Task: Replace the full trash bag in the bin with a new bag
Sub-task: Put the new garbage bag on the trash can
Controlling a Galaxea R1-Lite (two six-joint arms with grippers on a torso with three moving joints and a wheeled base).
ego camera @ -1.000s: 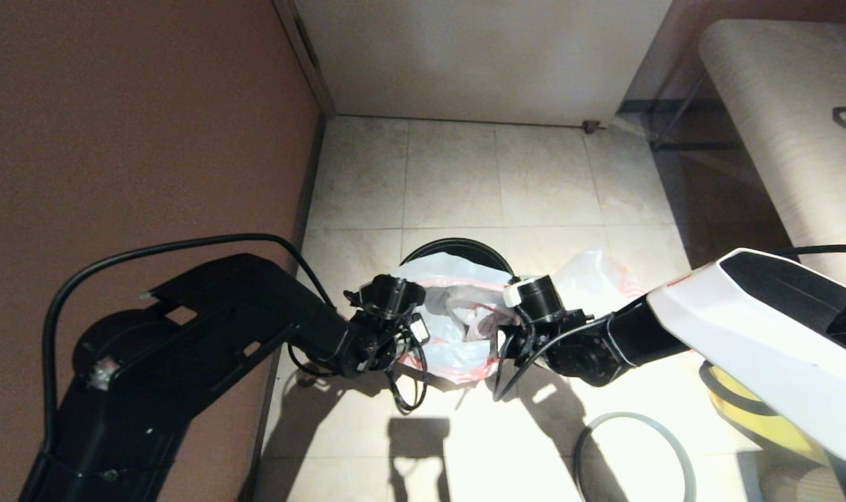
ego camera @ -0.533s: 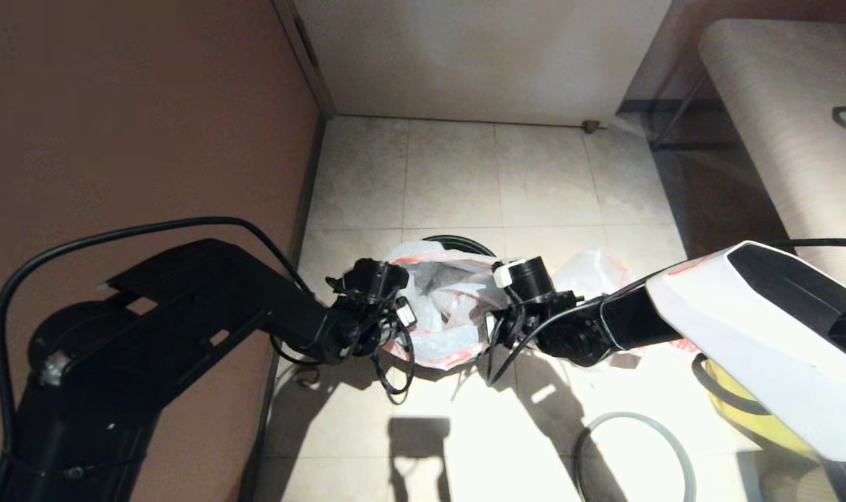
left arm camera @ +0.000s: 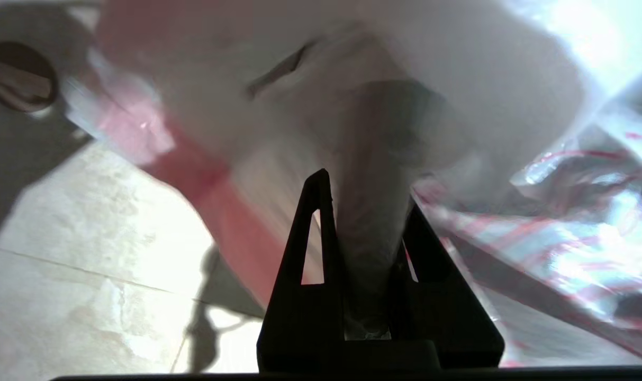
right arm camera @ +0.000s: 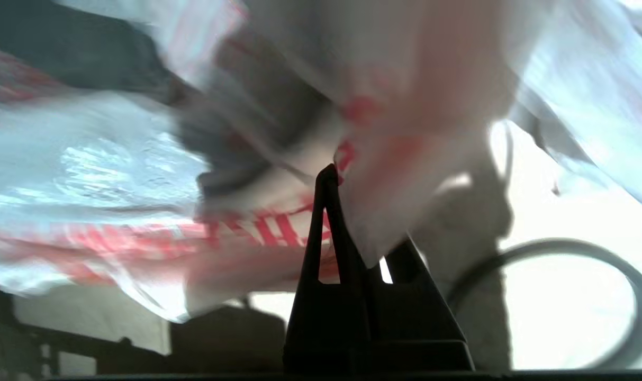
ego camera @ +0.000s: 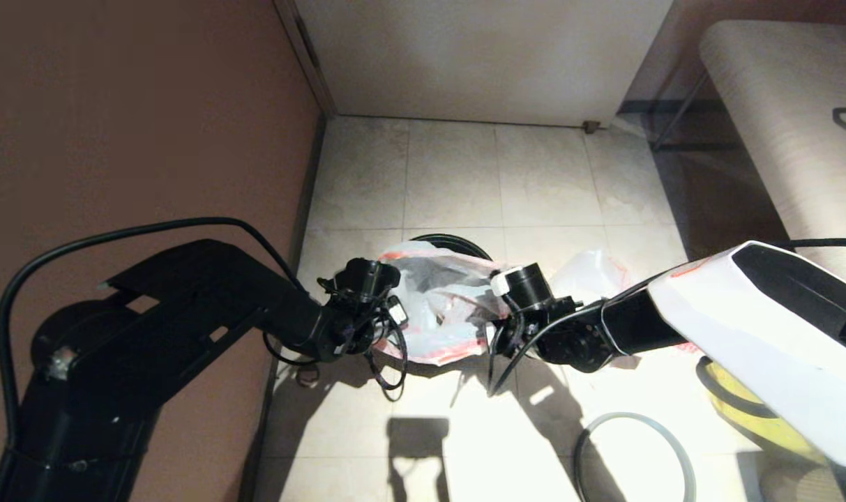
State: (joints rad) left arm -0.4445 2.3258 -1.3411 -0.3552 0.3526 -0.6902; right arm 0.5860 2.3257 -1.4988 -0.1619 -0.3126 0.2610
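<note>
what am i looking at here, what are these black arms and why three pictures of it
It is a two-armed robot changing a bin liner. The wide picture is from a camera on its head, looking down at a tiled floor; the other two come from cameras on its wrists. The left gripper and the right gripper each pinch an edge of the new bag, jaws shut on the plastic, above the bin. Another white bag lies behind the right arm. A grey hoop lies on the floor, near something yellow.

Black left arm (ego camera: 185, 307) with looping cable — right arm (ego camera: 757, 328) white-shelled, black-jointed
</note>
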